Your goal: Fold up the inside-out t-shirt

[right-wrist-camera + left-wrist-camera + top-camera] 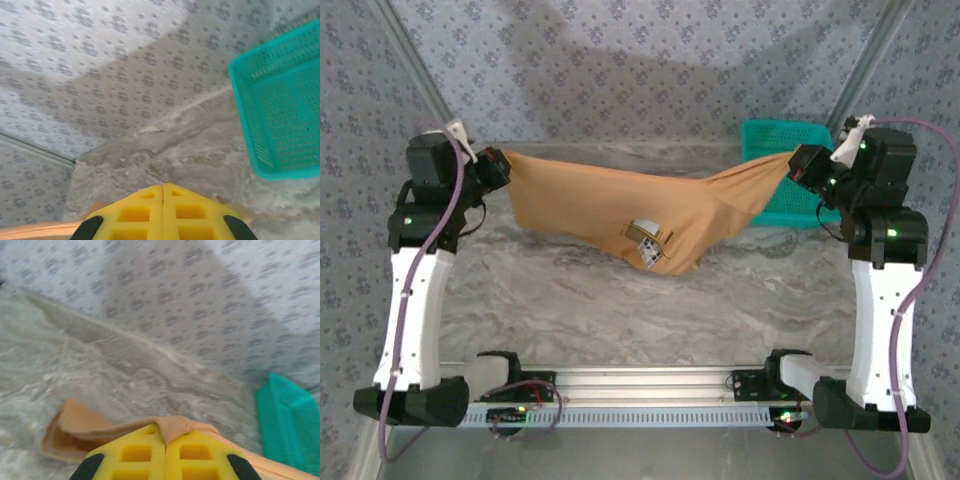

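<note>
The inside-out t-shirt (620, 215), soft caramel cloth, hangs stretched over the marbled surface (620, 320) from ten o'clock to two o'clock in the overhead view. It sags to a low fold near the centre, where its black-and-white print (648, 243) shows. The left pincer (503, 165) clamps the ten-o'clock end, its yellow fingers (135, 452) pressed together on a hem. The right pincer (798, 163) grips the two-o'clock end, likewise closed. Both arms rise upright from their bases, wrists turned inward. A teal mesh basket (772, 135) sits at two o'clock, partly behind the cloth.
</note>
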